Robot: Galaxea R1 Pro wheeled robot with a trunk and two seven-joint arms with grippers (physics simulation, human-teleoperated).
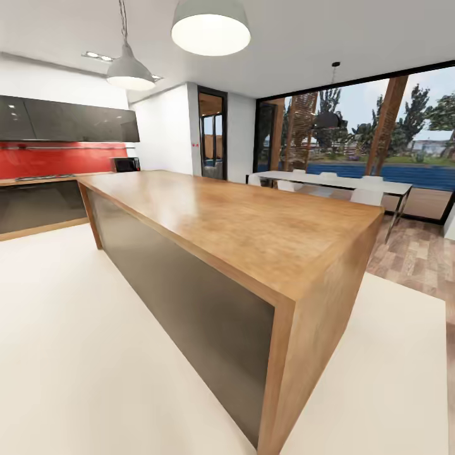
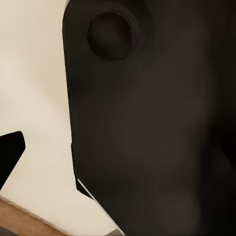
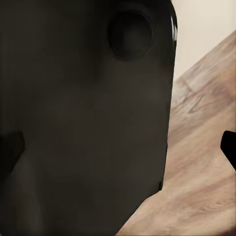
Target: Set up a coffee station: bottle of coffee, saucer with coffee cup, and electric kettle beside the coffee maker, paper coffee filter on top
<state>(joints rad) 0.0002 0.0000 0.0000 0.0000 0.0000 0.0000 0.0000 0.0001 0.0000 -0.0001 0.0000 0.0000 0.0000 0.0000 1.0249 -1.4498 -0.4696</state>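
Observation:
None of the coffee things show at this moment; the coffee maker, bottle of coffee, kitchen shelf, paper coffee filter, saucer, coffee cup and electric kettle are out of view. Both arms are folded close to my own dark body. In the left wrist view my left gripper faces that dark casing, with one black fingertip far out at the edge over pale floor. My right gripper likewise faces the casing, its fingertip set wide over wood flooring. Nothing is held in either gripper.
A big orange-brown wooden island with grey side panels runs from close ahead to the far left. Behind it a counter under a red backsplash lines the far wall. Pale floor lies on the left, and a white dining table stands by the windows.

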